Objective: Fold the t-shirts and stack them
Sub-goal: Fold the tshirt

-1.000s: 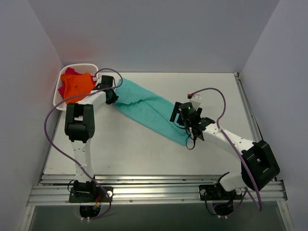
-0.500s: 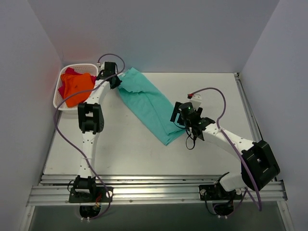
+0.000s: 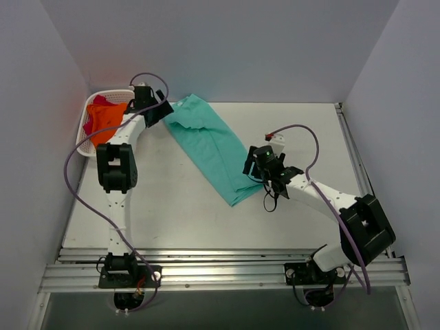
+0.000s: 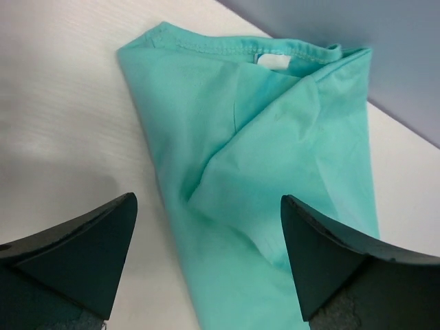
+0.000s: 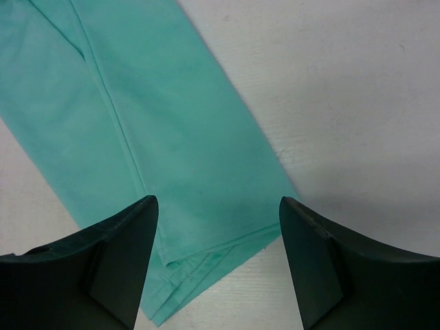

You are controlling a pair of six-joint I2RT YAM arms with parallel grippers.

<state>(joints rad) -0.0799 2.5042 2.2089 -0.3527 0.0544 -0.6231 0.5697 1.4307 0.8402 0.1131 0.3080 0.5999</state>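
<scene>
A teal-green t-shirt [image 3: 214, 148], folded into a long strip, lies slantwise on the table from the back left to the middle. My left gripper [image 3: 163, 108] hangs open just above its collar end [image 4: 275, 165], where a white label shows; nothing is between the fingers [image 4: 207, 206]. My right gripper [image 3: 249, 167] stands open over the hem end [image 5: 179, 137], with the layered hem edges below its jaws [image 5: 217, 203]. The orange t-shirt [image 3: 104, 124] lies in the basket on top of the magenta-red one [image 3: 97, 102].
The white lattice basket [image 3: 81, 142] stands at the back left corner against the left wall. The back wall rises close behind the shirt's collar end. A metal rail [image 3: 227, 261] runs along the near table edge by the arm bases.
My left gripper carried the collar end toward the back, then opened and let it go. The strip's near end slid left. The right gripper stayed over the hem end.
</scene>
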